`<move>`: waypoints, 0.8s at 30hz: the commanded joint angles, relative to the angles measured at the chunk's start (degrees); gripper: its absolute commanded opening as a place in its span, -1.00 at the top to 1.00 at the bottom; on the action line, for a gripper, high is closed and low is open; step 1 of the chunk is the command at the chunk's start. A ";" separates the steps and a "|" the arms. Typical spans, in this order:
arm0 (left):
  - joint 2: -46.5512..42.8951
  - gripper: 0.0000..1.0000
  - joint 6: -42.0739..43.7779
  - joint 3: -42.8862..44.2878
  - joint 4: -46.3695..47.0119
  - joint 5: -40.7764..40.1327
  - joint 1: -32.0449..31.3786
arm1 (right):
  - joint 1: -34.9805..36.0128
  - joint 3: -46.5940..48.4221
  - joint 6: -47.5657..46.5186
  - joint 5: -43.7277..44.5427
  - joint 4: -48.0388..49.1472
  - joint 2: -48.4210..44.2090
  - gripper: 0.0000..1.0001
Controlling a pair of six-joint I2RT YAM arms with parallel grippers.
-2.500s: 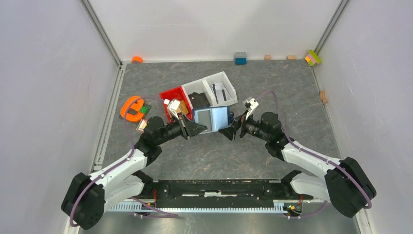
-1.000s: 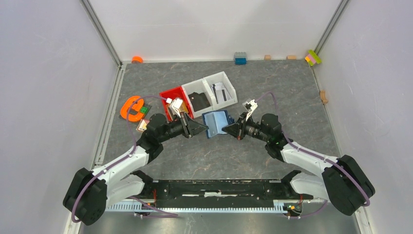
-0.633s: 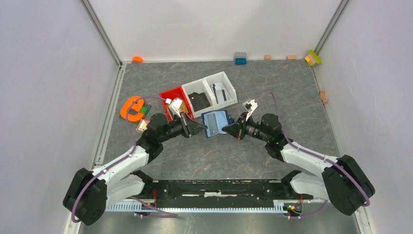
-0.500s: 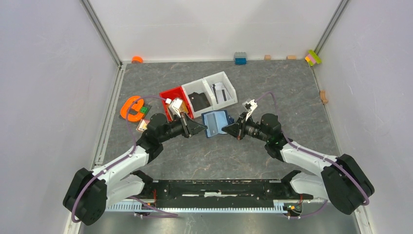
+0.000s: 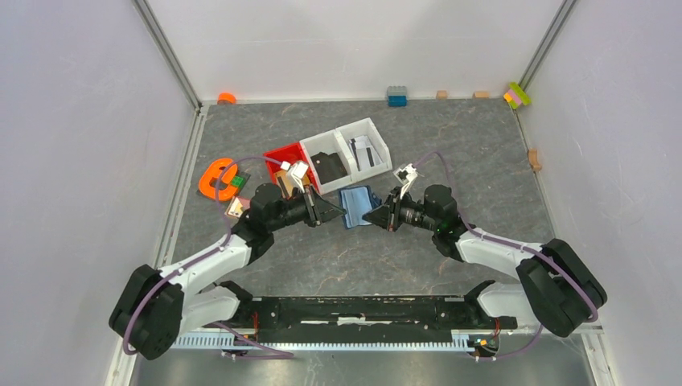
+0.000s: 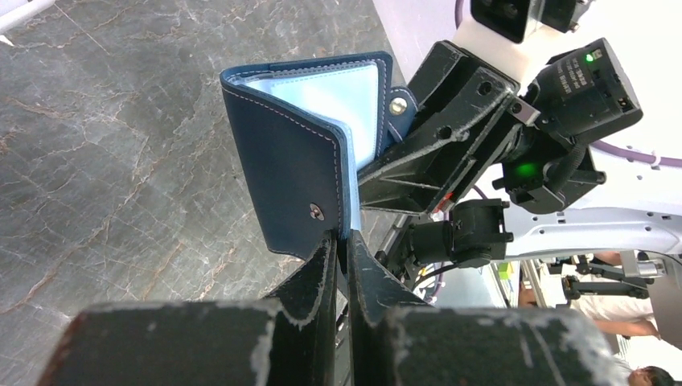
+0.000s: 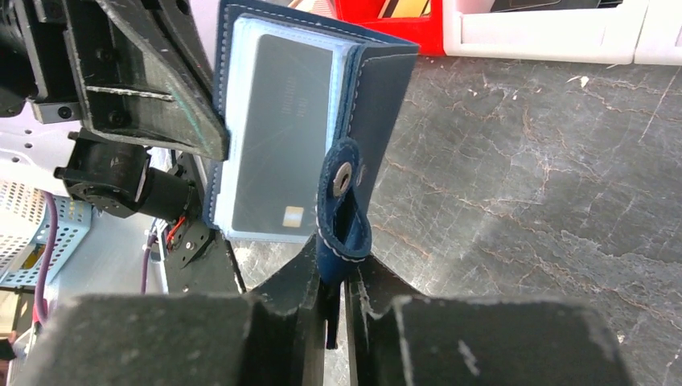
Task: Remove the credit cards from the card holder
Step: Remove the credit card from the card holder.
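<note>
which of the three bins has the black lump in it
The middle one: the white bin between the red bin and the other white bin. The black lump lies in it; the red bin holds brown pieces, the right one flat cards.

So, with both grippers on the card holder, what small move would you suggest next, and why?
Probably draw the right gripper away from the left gripper to spread the card holder wider: it pinches the strap tab, the left pinches the cover edge, and a dark grey card sits sleeved in the half-open fold.
</note>
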 commanded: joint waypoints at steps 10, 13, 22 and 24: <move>4.22 0.95 2.18 4.76 -1.28 2.00 -1.08 | 0.68 2.44 1.00 -4.10 5.15 0.24 -0.22; 4.00 0.96 2.27 4.82 -1.28 2.25 -1.37 | 1.21 2.51 0.79 -4.01 5.13 0.48 -0.50; 4.30 0.95 2.09 4.95 0.74 3.68 -2.51 | 2.96 4.85 -1.63 -2.82 0.70 2.12 -0.59; 4.28 0.95 2.09 5.04 0.74 3.61 -2.61 | 3.06 5.12 -1.80 -2.86 0.45 2.42 -0.43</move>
